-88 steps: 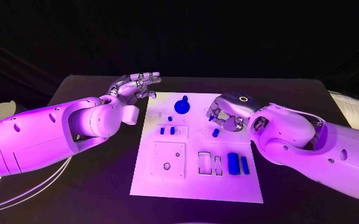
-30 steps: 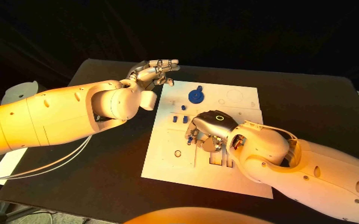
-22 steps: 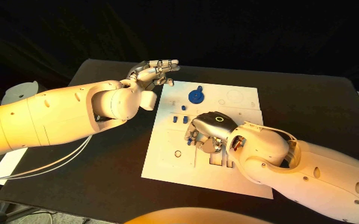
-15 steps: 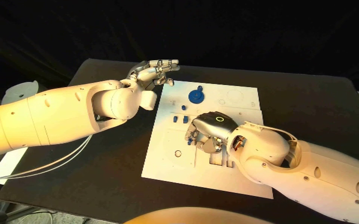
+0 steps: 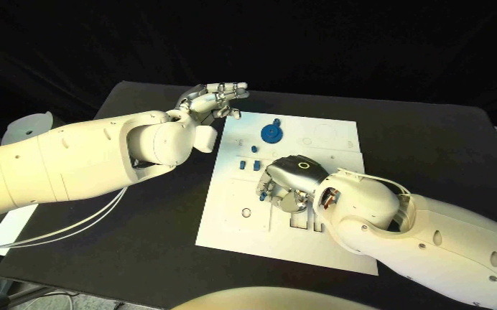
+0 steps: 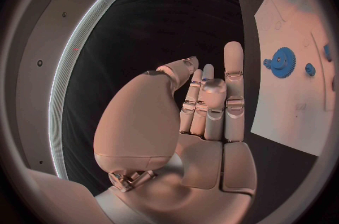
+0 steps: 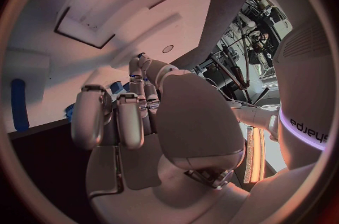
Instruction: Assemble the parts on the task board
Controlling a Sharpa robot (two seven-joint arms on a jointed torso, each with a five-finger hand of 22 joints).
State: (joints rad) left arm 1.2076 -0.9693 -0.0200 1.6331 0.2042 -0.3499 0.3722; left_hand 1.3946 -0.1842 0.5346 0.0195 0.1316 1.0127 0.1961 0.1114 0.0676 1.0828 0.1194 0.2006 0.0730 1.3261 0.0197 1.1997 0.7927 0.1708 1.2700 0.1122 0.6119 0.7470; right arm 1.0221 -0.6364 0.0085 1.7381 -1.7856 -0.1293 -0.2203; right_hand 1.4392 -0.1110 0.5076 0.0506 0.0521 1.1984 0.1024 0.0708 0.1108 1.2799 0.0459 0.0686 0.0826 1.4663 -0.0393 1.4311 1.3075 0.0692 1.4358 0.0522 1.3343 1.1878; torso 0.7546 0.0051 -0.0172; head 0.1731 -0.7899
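left hand (image 6: 205,122): fingers straight and close together, holding nothing, raised over the dark bench (image 6: 177,32) | task board (image 6: 296,55): white, beside the hand, apart from it | on board: blue gear-shaped part (image 6: 282,59), small round blue part (image 6: 310,69) just beside it

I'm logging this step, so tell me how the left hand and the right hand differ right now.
The left hand hangs off the task board, above the black table beside its far left corner; the right hand is down over the board's middle. The left hand's fingers are straight and hold nothing; the right hand's curl onto a small blue part. Both are silver, on white arms.
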